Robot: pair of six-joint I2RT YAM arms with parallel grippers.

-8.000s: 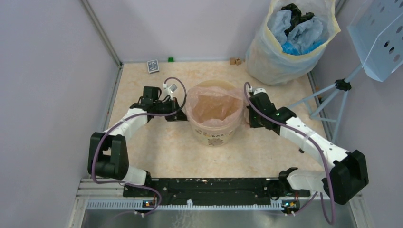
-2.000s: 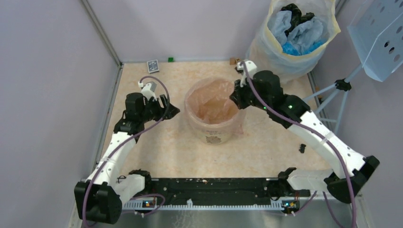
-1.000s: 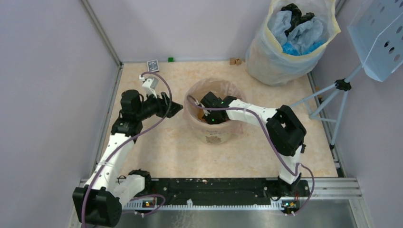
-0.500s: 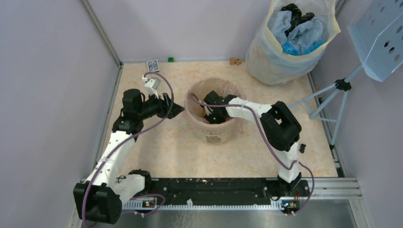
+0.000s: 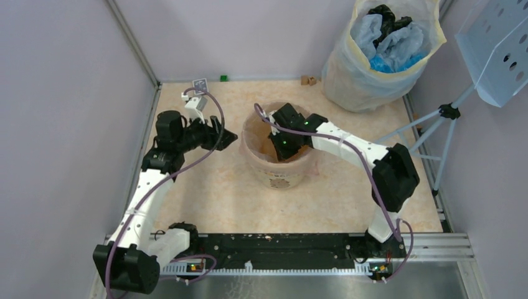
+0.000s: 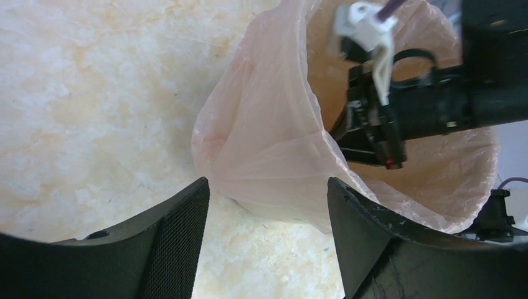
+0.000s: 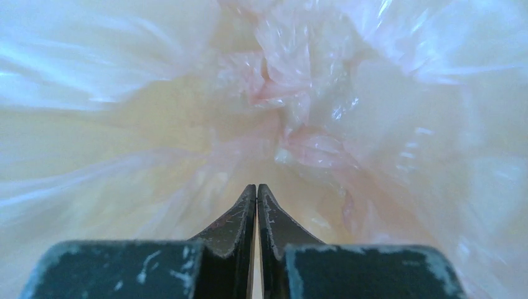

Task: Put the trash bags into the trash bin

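The trash bin (image 5: 281, 177), a cream-yellow bucket with a small print on its side, stands mid-table. The pale-pink trash bag (image 5: 255, 134) lines it and drapes over the rim. My right gripper (image 5: 281, 148) reaches down inside the bin. In the right wrist view it (image 7: 256, 187) is shut, with crumpled pink film (image 7: 299, 93) just beyond its tips and nothing seen between the fingers. My left gripper (image 5: 228, 137) hovers open just left of the bin. In the left wrist view it (image 6: 268, 187) faces the bag's draped outer fold (image 6: 268, 143) without touching it.
A large whitish-yellow bag (image 5: 348, 78) with blue and black contents stands at the back right. A card box (image 5: 200, 85), a green cube (image 5: 223, 78) and a brown piece (image 5: 307, 80) lie along the back wall. A tripod (image 5: 436, 124) with a perforated panel (image 5: 498, 50) stands at the right.
My right gripper has moved left into the bin. My left gripper shifted slightly toward the back and has opened.
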